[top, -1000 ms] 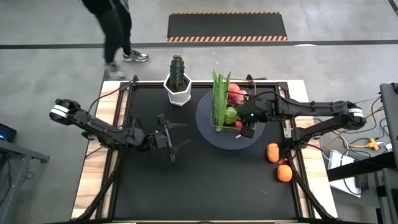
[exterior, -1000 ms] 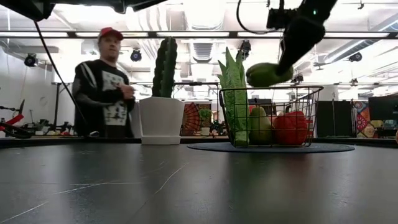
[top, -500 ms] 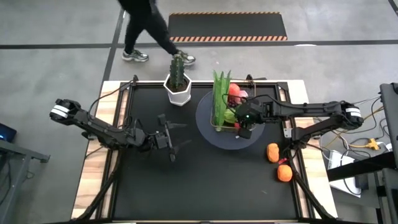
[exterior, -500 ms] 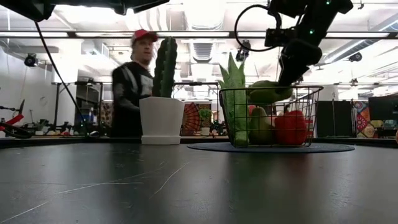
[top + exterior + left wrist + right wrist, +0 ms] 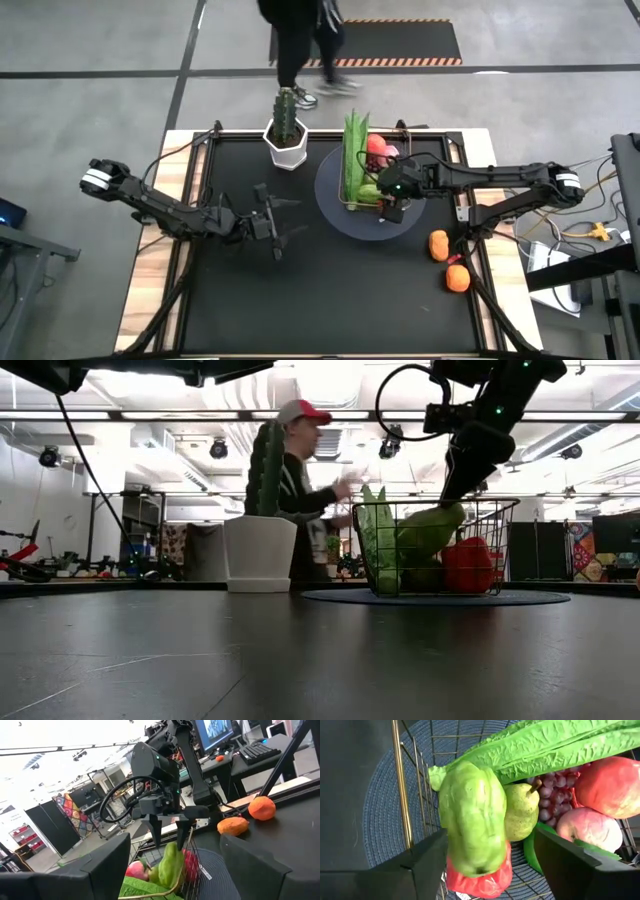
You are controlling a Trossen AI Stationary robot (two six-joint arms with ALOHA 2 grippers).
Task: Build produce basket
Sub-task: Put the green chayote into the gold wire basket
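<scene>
The wire basket (image 5: 349,207) stands on a round grey plate (image 5: 333,218) a little right of the table's middle, toward the far edge. It holds a long green leafy bunch (image 5: 545,750), a pear (image 5: 520,812), grapes (image 5: 552,790), red and pink fruits (image 5: 612,785) and a lumpy green vegetable (image 5: 470,815). The vegetable leans tilted on a red piece (image 5: 480,879). My right gripper (image 5: 490,845) hangs open just above it, its fingers (image 5: 155,827) clear of the vegetable's top. My left gripper (image 5: 285,232) waits open at the table's middle, pointing at the basket.
A cactus in a white pot (image 5: 287,135) stands left of the plate. Two orange pieces (image 5: 438,244) (image 5: 457,278) lie near the table's right edge. A person (image 5: 305,490) walks past beyond the far edge. Dark table lies bare between the arms.
My right gripper came down a little over the basket with the green vegetable, then opened and let go. The vegetable dropped into the basket and now leans tilted on the red piece. The person behind the table walked toward the right.
</scene>
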